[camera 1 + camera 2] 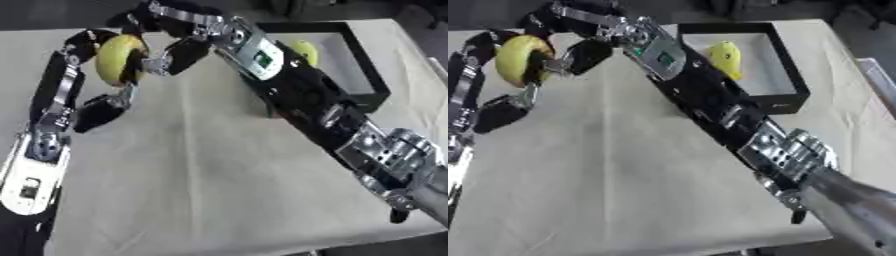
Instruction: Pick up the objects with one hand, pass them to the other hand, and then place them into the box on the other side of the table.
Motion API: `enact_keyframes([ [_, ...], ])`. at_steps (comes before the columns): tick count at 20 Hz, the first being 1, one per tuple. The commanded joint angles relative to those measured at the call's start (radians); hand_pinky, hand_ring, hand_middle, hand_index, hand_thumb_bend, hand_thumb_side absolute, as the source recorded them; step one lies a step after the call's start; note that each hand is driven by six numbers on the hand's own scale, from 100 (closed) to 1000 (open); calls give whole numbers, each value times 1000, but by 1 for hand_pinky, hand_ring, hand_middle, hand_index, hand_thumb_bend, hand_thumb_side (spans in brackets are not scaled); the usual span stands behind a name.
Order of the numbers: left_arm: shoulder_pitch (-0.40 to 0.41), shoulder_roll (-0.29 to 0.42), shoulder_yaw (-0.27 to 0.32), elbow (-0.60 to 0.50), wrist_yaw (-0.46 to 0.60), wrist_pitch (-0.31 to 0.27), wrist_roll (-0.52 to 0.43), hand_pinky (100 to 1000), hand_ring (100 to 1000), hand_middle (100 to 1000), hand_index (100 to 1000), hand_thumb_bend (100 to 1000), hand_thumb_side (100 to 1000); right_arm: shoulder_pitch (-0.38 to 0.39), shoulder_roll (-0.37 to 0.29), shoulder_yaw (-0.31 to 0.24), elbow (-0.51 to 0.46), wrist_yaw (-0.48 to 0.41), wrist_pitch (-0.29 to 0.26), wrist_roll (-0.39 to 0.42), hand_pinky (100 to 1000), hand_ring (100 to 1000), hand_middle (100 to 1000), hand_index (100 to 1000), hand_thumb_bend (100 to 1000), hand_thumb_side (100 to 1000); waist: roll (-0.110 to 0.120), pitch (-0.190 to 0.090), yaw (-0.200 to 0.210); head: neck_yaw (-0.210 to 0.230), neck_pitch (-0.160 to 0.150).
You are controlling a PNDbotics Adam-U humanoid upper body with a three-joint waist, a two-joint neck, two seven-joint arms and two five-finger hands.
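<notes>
A round yellow fruit hangs above the table's far left. My left hand comes up from the left; its fingers curl over the fruit's top and left side, while its thumb touches the fruit's lower right side. My right hand reaches across from the lower right. Its thumb touches the fruit's right side and its fingers bend over the top. A black box stands at the far right with another yellow fruit inside.
My right forearm runs diagonally across the cloth-covered table and hides the box's near left corner. The table's right edge lies just beyond the box.
</notes>
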Motion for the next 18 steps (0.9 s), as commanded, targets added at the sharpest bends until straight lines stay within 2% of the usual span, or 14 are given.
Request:
enact_keyframes([
  [1,-13,-1,5,-3,-46,26,17,886,768,736,865,719,543,-28,-17,-12,-33,-19,-5,-8,816,935,220,580,100,232,5,-22,-3,-1,-6],
  [4,-9,3,8,-2,-47,65,28,887,770,738,867,731,561,-27,-29,-18,-44,-33,-2,-17,821,932,221,578,100,223,6,-24,-6,-4,-5],
  [8,-5,25,10,-6,-40,76,21,885,769,738,870,724,595,-22,-56,-39,-62,-61,17,-40,829,930,222,578,100,198,11,-26,-10,-17,-3],
  [10,-1,48,16,-7,-29,86,14,884,767,740,872,679,613,-16,-76,-56,-78,-86,39,-52,833,931,223,581,100,179,14,-26,-12,-26,-1],
  [12,3,85,23,-7,-15,102,-1,878,755,733,866,585,617,-1,-105,-80,-96,-116,73,-64,839,941,225,591,100,154,19,-25,-12,-34,0],
  [15,8,163,31,-9,22,133,-45,865,741,713,849,430,559,31,-174,-134,-118,-164,130,-86,847,950,230,602,100,124,29,-24,-11,-43,1],
  [18,17,262,43,-24,93,157,-95,864,733,708,819,366,508,73,-263,-202,-113,-190,185,-101,860,972,237,623,100,123,36,-22,-12,-56,-2],
])
